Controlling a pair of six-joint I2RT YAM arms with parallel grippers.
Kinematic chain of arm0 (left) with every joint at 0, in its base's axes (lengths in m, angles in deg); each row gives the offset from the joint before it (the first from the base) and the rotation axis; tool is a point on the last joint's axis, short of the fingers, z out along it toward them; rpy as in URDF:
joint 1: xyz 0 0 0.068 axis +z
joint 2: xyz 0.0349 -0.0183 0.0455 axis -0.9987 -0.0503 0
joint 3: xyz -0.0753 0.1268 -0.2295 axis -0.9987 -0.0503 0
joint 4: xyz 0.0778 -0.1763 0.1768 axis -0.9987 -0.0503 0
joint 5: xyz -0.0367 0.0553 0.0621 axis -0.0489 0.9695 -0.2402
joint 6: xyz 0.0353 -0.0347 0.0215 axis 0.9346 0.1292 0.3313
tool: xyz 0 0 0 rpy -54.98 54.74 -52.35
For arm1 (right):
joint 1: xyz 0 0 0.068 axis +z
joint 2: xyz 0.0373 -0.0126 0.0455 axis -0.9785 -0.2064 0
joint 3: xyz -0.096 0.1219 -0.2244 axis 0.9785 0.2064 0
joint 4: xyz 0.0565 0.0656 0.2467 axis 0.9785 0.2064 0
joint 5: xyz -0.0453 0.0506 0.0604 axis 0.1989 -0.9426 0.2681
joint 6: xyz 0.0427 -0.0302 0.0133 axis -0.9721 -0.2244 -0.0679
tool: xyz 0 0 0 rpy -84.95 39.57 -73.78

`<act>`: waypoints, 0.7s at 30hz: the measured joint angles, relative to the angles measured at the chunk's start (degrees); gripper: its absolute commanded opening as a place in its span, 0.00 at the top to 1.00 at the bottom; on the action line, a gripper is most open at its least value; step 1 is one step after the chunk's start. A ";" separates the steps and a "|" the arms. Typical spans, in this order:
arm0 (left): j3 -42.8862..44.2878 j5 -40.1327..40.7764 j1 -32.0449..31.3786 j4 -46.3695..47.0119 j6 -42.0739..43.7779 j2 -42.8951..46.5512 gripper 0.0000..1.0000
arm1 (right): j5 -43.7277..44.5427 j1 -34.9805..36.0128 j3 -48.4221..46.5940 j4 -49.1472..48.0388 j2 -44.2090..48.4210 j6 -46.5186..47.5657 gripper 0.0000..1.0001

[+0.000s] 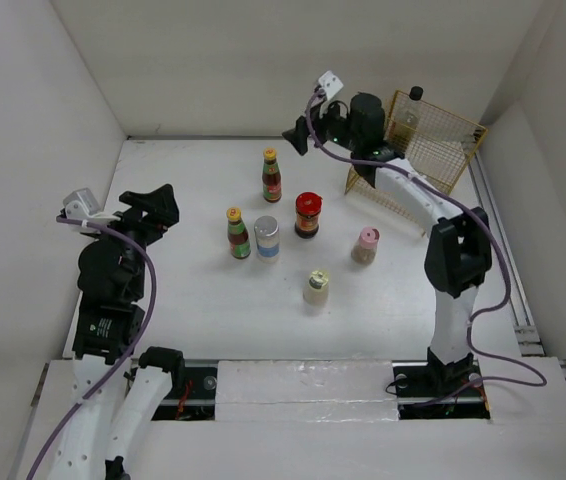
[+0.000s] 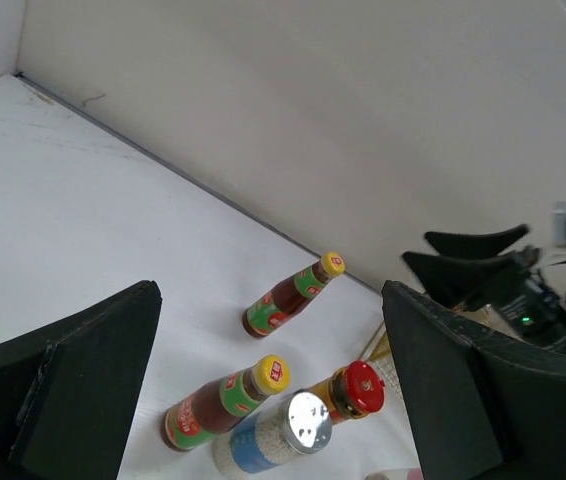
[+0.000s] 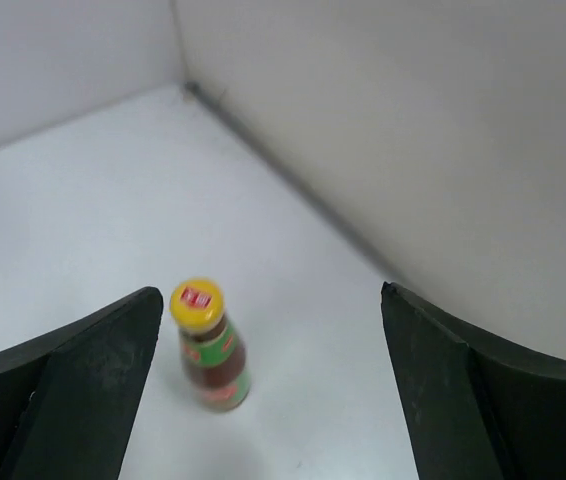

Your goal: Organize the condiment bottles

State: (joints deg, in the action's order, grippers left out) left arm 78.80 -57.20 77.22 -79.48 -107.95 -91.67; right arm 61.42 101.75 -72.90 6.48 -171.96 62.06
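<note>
Red-capped jar point(image 1: 307, 214) stands on the table point(image 1: 193, 295); five other condiment bottles point(image 1: 266, 238) cluster near it, upright. Left jaws, well left of it, and right jaws, behind it, gape empty.

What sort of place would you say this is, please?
Probably a robotics lab test cell, not a kitchen: a white table boxed by plain white walls, left arm and right arm bolted at its near edge, condiment bottles set out as props.
</note>
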 measured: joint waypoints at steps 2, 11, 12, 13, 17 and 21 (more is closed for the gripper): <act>0.00 -0.20 0.00 -0.02 0.02 -0.20 0.12 | -2.12 0.46 0.02 2.56 -2.89 0.46 0.04; 0.00 -0.66 0.00 0.04 0.02 -0.44 0.12 | -5.51 1.99 -2.99 7.85 -11.02 1.05 0.04; 0.00 -0.66 0.00 0.04 0.02 -0.42 0.12 | -5.68 2.32 -3.82 8.07 -11.85 1.07 0.06; 0.00 -0.66 0.00 0.07 0.02 -0.39 0.12 | -5.79 2.51 -4.52 8.26 -12.57 1.11 0.06; -0.07 -0.70 0.00 0.07 0.02 -0.24 0.12 | -6.08 3.72 -6.64 9.42 -15.04 1.36 0.10; -0.07 -1.09 0.00 0.04 0.02 -0.26 0.12 | -5.77 5.03 -10.75 10.47 -17.88 1.53 0.17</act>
State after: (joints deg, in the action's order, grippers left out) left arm 78.73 -58.30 77.22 -79.43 -107.93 -91.93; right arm 55.65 106.78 -83.65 16.95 -189.84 63.59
